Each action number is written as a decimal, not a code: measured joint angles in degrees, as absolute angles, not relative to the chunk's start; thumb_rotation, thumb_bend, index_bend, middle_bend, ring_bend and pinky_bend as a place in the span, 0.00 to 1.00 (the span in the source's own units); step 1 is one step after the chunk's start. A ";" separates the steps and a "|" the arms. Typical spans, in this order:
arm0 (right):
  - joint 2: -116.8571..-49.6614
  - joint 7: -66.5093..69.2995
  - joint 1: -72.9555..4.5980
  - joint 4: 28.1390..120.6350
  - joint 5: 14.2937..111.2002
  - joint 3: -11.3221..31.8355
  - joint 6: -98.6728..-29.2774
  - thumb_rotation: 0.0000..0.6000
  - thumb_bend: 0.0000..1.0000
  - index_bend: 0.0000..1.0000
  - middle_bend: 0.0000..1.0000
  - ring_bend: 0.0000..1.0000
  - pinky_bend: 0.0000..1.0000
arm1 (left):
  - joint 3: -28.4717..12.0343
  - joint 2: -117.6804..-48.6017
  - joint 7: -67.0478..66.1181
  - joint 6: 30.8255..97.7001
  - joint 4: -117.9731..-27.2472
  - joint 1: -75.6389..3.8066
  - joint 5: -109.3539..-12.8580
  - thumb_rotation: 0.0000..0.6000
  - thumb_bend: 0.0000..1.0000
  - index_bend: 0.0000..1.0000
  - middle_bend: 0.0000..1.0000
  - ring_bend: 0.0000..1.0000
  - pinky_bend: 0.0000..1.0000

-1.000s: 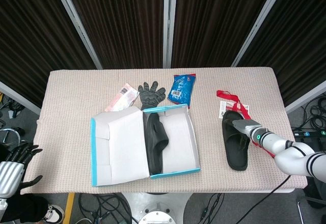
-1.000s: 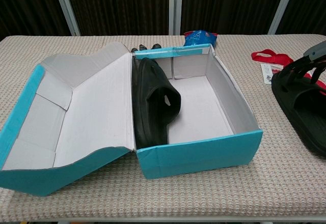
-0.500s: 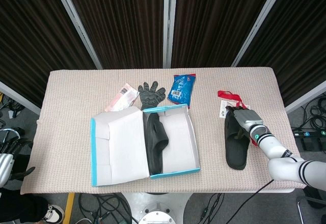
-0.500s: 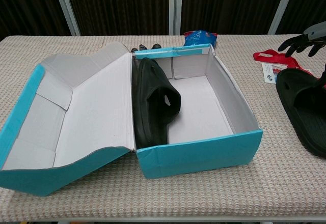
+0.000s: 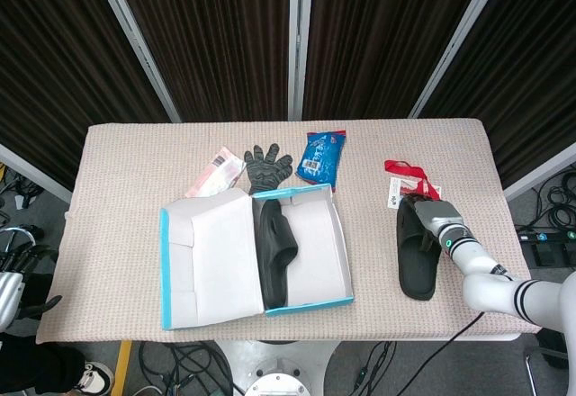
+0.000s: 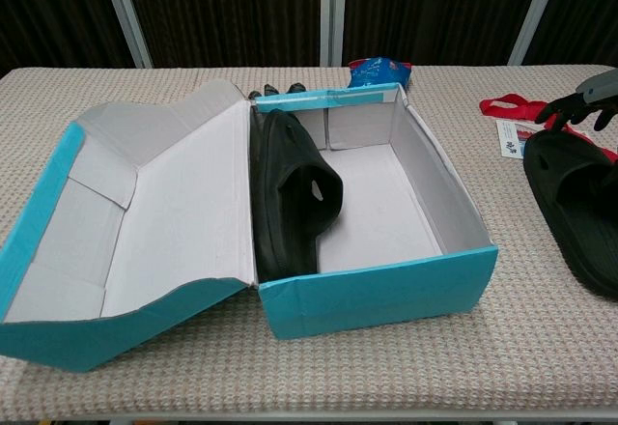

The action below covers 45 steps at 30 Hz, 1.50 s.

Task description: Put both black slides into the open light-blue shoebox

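The open light-blue shoebox [image 5: 302, 304] [image 6: 379, 296] sits mid-table, its lid [image 5: 211, 256] folded out to the left. One black slide [image 5: 274, 250] [image 6: 293, 191] stands on its side inside, against the box's left wall. The other black slide [image 5: 418, 259] [image 6: 577, 203] lies flat on the table to the right. My right hand [image 5: 436, 215] [image 6: 582, 104] hangs over that slide's far end, its fingers [image 6: 552, 112] apart and drooping onto the rim. Low at the far left, off the table, my left hand [image 5: 9, 281] holds nothing.
Behind the box lie a black glove [image 5: 267, 167], a blue snack packet [image 5: 321, 157] [image 6: 379, 70] and a pink-white packet [image 5: 216, 173]. A red strap [image 5: 409, 173] [image 6: 512, 108] with a white card [image 5: 394, 192] lies just beyond the loose slide.
My right hand let go of the slide's strap, rose with fingers spread, then came down onto the slide's far end. The slide turned slightly. My left hand moved further left.
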<state>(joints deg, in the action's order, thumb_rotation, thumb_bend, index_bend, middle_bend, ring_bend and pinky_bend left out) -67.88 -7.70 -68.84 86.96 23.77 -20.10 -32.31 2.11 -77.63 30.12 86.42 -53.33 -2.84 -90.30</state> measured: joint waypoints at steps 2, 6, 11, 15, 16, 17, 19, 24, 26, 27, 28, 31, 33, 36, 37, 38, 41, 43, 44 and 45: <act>-68.29 -8.57 -68.94 86.55 22.69 -19.93 -32.14 1.00 0.02 0.00 0.09 0.00 0.11 | 2.15 -77.64 30.22 86.45 -53.21 -2.76 -90.28 1.00 0.14 0.22 0.17 0.09 0.15; -68.98 -10.04 -68.89 86.18 21.02 -19.73 -32.86 1.00 0.03 0.00 0.13 0.00 0.11 | 2.06 -77.61 29.96 86.37 -53.63 -2.91 -90.25 1.00 0.14 0.22 0.17 0.09 0.15; -70.03 -11.97 -68.72 85.59 18.56 -19.64 -33.47 1.00 0.03 0.00 0.20 0.05 0.13 | 2.21 -77.71 30.37 86.66 -53.10 -2.58 -90.27 1.00 0.14 0.22 0.17 0.09 0.15; -70.87 -13.65 -68.62 84.99 17.06 -19.67 -33.64 1.00 0.06 0.00 0.24 0.08 0.17 | 2.32 -77.82 30.62 86.72 -52.77 -2.46 -90.31 1.00 0.14 0.22 0.17 0.09 0.15; -71.09 -14.07 -68.55 84.82 16.76 -19.60 -33.68 1.00 0.07 0.00 0.24 0.09 0.18 | 2.31 -77.84 30.61 86.68 -52.76 -2.49 -90.31 1.00 0.14 0.22 0.17 0.09 0.15; -71.23 -14.28 -68.45 84.72 16.63 -19.48 -33.79 1.00 0.07 0.00 0.25 0.10 0.20 | 2.32 -77.82 30.55 86.62 -52.81 -2.55 -90.34 1.00 0.14 0.22 0.17 0.09 0.15; -71.41 -14.49 -68.17 84.63 16.64 -19.11 -34.41 1.00 0.08 0.03 0.29 0.14 0.23 | 2.31 -77.72 30.24 86.45 -53.19 -2.69 -90.36 1.00 0.14 0.22 0.17 0.09 0.15; -71.41 -14.70 -66.95 85.22 17.34 -17.49 -37.70 1.00 0.13 0.17 0.43 0.28 0.32 | 2.23 -77.37 29.75 86.41 -54.01 -2.79 -90.32 1.00 0.14 0.22 0.17 0.09 0.15; -71.03 -14.70 -66.18 85.95 18.06 -16.50 -39.55 1.00 0.14 0.23 0.47 0.32 0.36 | 2.24 -77.24 29.65 86.44 -54.27 -2.81 -90.36 1.00 0.14 0.22 0.17 0.09 0.15; -70.79 -14.66 -65.80 86.33 18.52 -16.05 -40.38 1.00 0.14 0.28 0.49 0.36 0.39 | 2.24 -77.19 29.60 86.43 -54.37 -2.82 -90.37 1.00 0.14 0.22 0.17 0.09 0.15; -70.38 -14.57 -65.22 86.90 19.32 -15.45 -41.52 1.00 0.14 0.30 0.51 0.38 0.41 | 2.25 -77.14 29.53 86.42 -54.49 -2.84 -90.38 1.00 0.14 0.22 0.17 0.09 0.15; -68.72 -14.08 -63.58 88.72 22.01 -13.95 -44.06 1.00 0.15 0.39 0.55 0.43 0.47 | 2.25 -77.04 29.44 86.37 -54.71 -2.88 -90.38 1.00 0.14 0.22 0.17 0.09 0.15; -67.22 -13.49 -62.50 90.14 23.83 -12.98 -45.24 1.00 0.15 0.43 0.56 0.45 0.50 | 2.28 -77.05 29.46 86.52 -54.58 -2.81 -90.42 1.00 0.14 0.22 0.17 0.09 0.15; -64.17 -11.59 -60.55 92.75 27.30 -11.12 -46.79 1.00 0.16 0.48 0.58 0.48 0.53 | 2.26 -77.08 29.50 86.73 -54.54 -2.82 -90.50 1.00 0.14 0.22 0.17 0.09 0.15; -62.75 -10.58 -59.71 93.87 28.90 -10.35 -47.46 1.00 0.16 0.49 0.59 0.48 0.54 | 2.25 -77.07 29.48 86.87 -54.58 -2.80 -90.54 1.00 0.14 0.22 0.17 0.09 0.15; -61.64 -9.74 -59.06 94.74 30.18 -9.75 -47.96 1.00 0.16 0.49 0.59 0.48 0.54 | 2.24 -77.04 29.46 86.97 -54.64 -2.78 -90.59 1.00 0.14 0.22 0.17 0.09 0.15; -57.64 -6.29 -56.64 97.79 34.93 -7.55 -49.68 1.00 0.17 0.51 0.60 0.50 0.55 | 2.15 -76.93 29.28 87.23 -55.06 -2.85 -90.69 1.00 0.14 0.22 0.17 0.09 0.15; -54.80 -3.23 -54.82 99.99 38.54 -5.73 -50.91 1.00 0.17 0.51 0.61 0.50 0.56 | 2.11 -76.83 29.04 87.38 -55.35 -2.89 -90.76 1.00 0.14 0.22 0.17 0.09 0.15; -53.72 -1.78 -54.06 100.85 40.07 -4.90 -51.39 1.00 0.17 0.52 0.61 0.50 0.56 | 2.08 -76.79 28.92 87.42 -55.51 -2.92 -90.77 1.00 0.14 0.22 0.17 0.09 0.15; -52.76 -0.24 -53.33 101.62 41.54 -4.04 -51.81 1.00 0.17 0.52 0.61 0.50 0.56 | 2.04 -76.76 28.81 87.44 -55.67 -2.95 -90.77 1.00 0.14 0.22 0.17 0.09 0.15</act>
